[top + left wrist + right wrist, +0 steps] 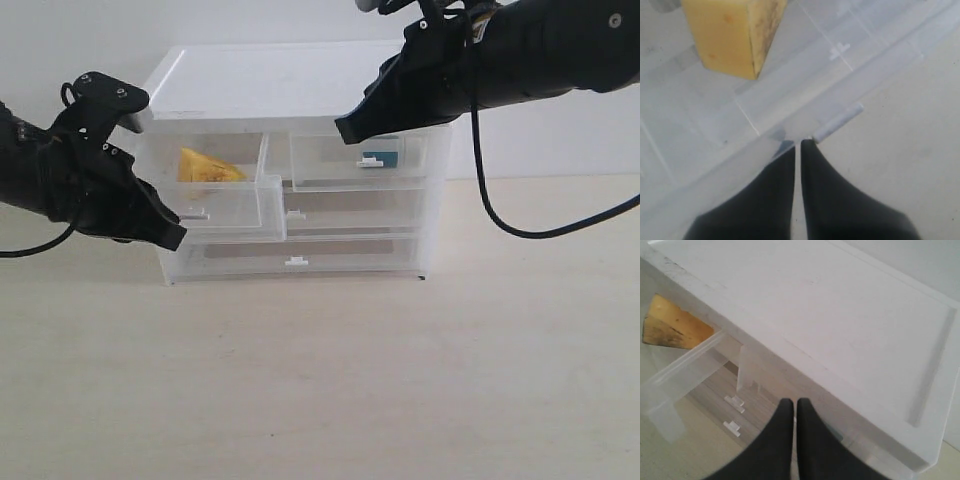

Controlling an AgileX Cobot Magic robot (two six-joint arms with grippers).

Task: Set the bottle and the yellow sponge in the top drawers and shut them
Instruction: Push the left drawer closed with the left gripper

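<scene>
The top drawers (235, 208) both hold their loads, so the placing looks done and only the closing is left. Above the worktop (320, 380) at the far left, the left claw (172, 236) has its jaws pressed together with nothing between them. The left wrist view shows its tips right against the clear front wall of the left drawer, just beside the white tab handle (839, 122). That drawer stands pulled well out toward the near side, and the claw seems placed to push it in. Farther back inside it lies the yellow sponge (208, 167), resting on the drawer floor toward its far left part. To the right, the other top drawer looks pushed in, or very nearly so, and its front sits well behind the left one's. The bottle (381, 155) shows through that front as a teal patch at the right. Above that drawer the right claw (348, 128) is also closed and empty. It is at the front edge of the white top of the cabinet (300, 80), and whether it touches the edge cannot be told. By this reading one drawer is as good as shut, and the left one has yet to be slid home.
</scene>
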